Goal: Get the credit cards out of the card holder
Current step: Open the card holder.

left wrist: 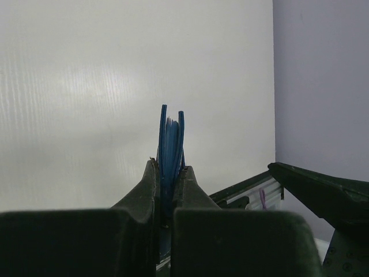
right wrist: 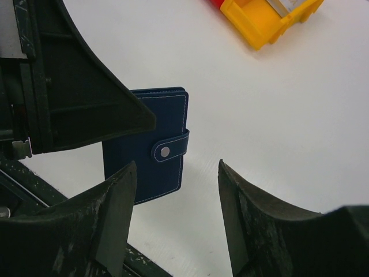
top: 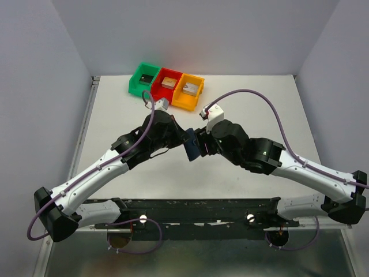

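Card holder [right wrist: 155, 173] is clamped in left fingers [left wrist: 144, 190]; right fingers [right wrist: 115, 213] are spread, empty. Light, floppy; strap tab [right wrist: 170, 149] should be pulled.

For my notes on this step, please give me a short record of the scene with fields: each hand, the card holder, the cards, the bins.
left hand: shut on the card holder, gripping one edge
right hand: open, close to the card holder, no contact seen
card holder: closed, snap strap fastened
credit cards: none in view
bins: green bin, red bin, orange bin, in a row at the far side of the table
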`<state>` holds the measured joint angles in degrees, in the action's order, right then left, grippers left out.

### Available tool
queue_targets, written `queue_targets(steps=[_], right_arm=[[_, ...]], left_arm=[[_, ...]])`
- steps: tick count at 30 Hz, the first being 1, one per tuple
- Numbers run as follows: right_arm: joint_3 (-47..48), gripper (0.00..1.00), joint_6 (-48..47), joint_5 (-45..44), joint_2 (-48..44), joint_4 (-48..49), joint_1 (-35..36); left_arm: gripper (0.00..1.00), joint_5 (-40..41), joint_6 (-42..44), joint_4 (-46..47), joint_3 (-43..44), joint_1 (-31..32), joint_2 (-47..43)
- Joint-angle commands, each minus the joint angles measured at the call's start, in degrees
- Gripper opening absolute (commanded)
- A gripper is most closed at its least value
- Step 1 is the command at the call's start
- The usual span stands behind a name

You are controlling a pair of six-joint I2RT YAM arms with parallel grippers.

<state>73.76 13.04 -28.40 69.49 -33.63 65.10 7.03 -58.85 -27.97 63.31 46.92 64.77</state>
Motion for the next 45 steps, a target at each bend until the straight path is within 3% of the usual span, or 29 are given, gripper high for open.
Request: queue_targets(steps=[1, 17, 32, 45], right_arm=[[2.0, 0.66, 2.1, -1.4, 1.8, -1.1, 0.6], [2.4, 0.63, 3.8, -0.5, 5.3, -0.1, 0.6], [4.6, 0.53, 3.4, -3.7, 10.0, -3.5, 0.6], [5.3, 0.32, 3.0, -5.0, 12.0, -5.7, 0.6]], left_arm=[[0.0, 2.4, -4.3, -1.0, 0.1, 0.3, -2.4], [0.0, 1.7, -7.4, -0.7, -0.3, 0.3, -3.5], [0.0, 0.7, -7.2, 0.8, -0.7, 0.3, -4.0], [0.0, 0.7, -6.9, 1.3, -1.2, 0.4, -4.7]])
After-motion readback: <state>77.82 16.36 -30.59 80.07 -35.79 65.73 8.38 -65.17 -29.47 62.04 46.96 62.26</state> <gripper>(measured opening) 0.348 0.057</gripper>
